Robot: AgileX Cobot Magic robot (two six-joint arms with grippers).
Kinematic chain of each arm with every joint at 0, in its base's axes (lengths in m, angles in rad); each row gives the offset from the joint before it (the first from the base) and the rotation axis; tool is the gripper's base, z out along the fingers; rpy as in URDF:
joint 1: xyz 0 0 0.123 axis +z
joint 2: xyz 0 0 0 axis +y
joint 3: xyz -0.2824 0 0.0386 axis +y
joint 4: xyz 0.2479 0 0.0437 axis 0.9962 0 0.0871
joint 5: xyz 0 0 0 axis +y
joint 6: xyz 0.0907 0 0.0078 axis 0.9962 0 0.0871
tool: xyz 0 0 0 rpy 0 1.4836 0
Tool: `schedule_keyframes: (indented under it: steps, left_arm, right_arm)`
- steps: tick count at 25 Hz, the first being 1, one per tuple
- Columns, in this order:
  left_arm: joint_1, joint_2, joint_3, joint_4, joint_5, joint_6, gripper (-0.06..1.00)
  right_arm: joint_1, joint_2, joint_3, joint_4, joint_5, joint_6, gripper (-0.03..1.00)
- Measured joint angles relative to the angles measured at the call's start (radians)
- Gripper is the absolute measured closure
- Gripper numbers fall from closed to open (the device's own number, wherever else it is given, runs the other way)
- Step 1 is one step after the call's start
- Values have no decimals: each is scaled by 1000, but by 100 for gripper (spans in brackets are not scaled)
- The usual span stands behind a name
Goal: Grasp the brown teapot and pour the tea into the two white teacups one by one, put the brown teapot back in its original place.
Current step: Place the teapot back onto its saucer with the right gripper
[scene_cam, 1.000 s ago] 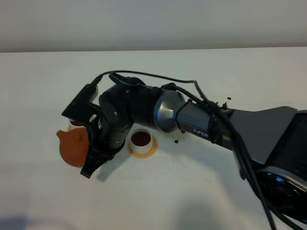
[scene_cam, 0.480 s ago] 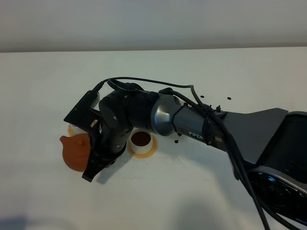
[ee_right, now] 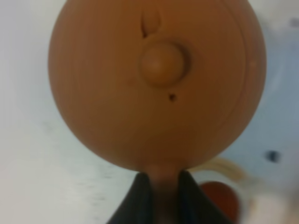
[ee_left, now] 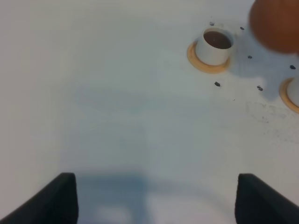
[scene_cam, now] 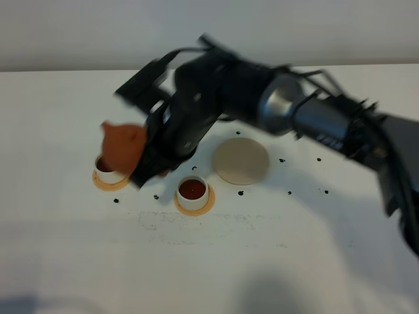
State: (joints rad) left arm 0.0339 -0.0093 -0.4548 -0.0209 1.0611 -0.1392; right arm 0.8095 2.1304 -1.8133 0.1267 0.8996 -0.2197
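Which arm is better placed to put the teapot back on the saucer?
The right: its gripper already holds the brown teapot by the handle, near the saucer. The left gripper is open, away.

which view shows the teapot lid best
The right wrist view: the brown teapot fills it, lid knob facing the camera. The exterior high view shows its blurred side; the left wrist view catches only an edge.

The right tool [ee_right: 159, 189] (reaching across the middle) is clamped tight; the left tool [ee_left: 156, 198] stands wide.
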Motion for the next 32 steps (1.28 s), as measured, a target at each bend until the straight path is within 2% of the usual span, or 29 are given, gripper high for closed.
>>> schedule_keyframes:
  steps: [7,17,21,32]
  left_arm:
    - [0,0,0,0,0,0,27]
    - [0,0,0,0,0,0,27]
    - [0,0,0,0,0,0,27]
    - [0,0,0,0,0,0,27]
  right_arm:
    - [-110,-77,60,-1,-12,5,87]
    - [-209,-181,363,29,-211,5,87]
    - [-238,-184,445,31,-260,5,87]
    - [-265,-145,482,12,-302,37,87]
